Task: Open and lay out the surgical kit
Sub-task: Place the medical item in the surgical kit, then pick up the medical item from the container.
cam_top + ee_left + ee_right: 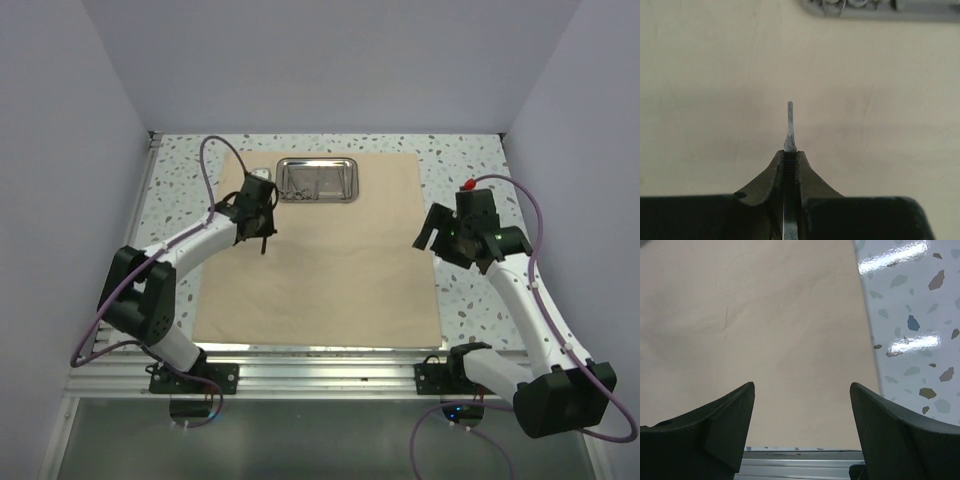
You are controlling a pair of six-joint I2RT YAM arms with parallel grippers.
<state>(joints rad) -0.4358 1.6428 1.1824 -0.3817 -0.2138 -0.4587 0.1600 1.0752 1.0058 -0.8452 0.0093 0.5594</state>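
Cloth wrap is spread flat, steel tray at its far edge. Right gripper is held open over the cloth's right edge. A slim instrument, pinched narrowly in the left gripper near the tray, could be twisted loose and dropped askew.

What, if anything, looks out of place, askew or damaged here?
Nothing stands out. The cloth lies flat; the steel tray sits square at its far edge, instruments inside. The left gripper pinches one slim instrument; the right gripper is open, empty.
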